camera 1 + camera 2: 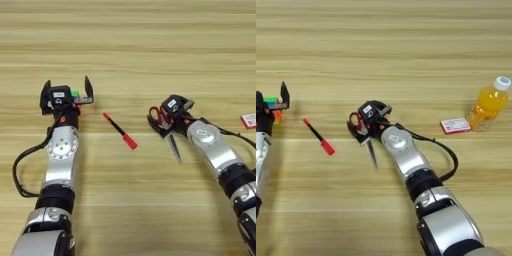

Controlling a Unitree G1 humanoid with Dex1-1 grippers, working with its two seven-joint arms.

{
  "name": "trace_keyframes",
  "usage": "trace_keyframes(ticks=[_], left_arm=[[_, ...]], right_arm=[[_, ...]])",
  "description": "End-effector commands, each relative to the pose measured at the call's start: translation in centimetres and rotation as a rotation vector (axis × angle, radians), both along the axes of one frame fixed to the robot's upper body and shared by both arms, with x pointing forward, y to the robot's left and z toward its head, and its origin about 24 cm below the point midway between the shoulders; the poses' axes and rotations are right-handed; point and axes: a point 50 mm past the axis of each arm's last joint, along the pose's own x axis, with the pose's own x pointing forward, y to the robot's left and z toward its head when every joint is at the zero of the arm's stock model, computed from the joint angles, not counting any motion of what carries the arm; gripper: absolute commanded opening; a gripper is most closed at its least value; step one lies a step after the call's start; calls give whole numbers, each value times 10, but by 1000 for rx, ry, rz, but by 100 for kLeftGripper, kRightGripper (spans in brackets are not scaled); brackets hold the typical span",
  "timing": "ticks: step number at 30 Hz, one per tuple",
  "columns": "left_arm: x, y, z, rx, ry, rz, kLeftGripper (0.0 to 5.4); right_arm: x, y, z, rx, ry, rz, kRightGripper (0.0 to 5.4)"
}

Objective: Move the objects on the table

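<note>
left claw (67, 96) stands open around the puzzle cube (75, 94) at nine o'clock on the surface (130, 45); the cube looks light, rigid and slick, best pinched on flat faces. right claw (172, 116) sits over the scissors (165, 125) near centre, whether clamped i cannot tell. the pen (120, 131) lies between, thin, likely to roll.
</note>
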Motion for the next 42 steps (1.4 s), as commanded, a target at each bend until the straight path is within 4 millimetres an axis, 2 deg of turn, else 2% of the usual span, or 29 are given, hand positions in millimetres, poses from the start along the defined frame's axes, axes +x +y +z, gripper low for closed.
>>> trace_keyframes(ticks=[1, 11, 18, 32, 42], left_arm=[[-1, 1, -4, 6, 25, 3, 540], [1, 1, -3, 4, 25, 4, 540], [2, 2, -3, 5, 24, 5, 540], [3, 2, -2, 5, 20, 7, 540], [3, 2, -2, 6, 22, 8, 540]], right_arm=[[-10, -22, -20, -80, 70, -32, 538], [-27, -52, -28, -141, 84, -56, 538], [-32, -62, -31, -168, 95, -70, 538], [-34, -94, -26, -225, 85, -126, 538], [-36, -109, -27, -246, 92, -164, 538]])
